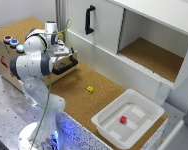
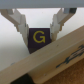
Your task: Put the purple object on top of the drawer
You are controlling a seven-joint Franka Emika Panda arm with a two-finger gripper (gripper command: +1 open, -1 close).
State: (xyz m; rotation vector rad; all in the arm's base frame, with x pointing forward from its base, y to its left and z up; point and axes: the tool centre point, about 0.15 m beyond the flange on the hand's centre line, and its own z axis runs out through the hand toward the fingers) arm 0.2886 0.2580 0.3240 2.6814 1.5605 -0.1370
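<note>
In the drawer (image 1: 24,37), your gripper (image 2: 40,24) is closing on the purple object (image 2: 39,36).

The fingers (image 2: 18,21) near the cube with the letter G from both sides, just by the wooden edge. You have yet to lift it, lower it onto the cork top and let go.

Robot lab, perforated metal bench (image 1: 6,107), mock cabinet (image 1: 109,22)

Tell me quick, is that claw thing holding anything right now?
Gripper: not yet, still closing on the purple cube marked G, in the drawer.
</note>
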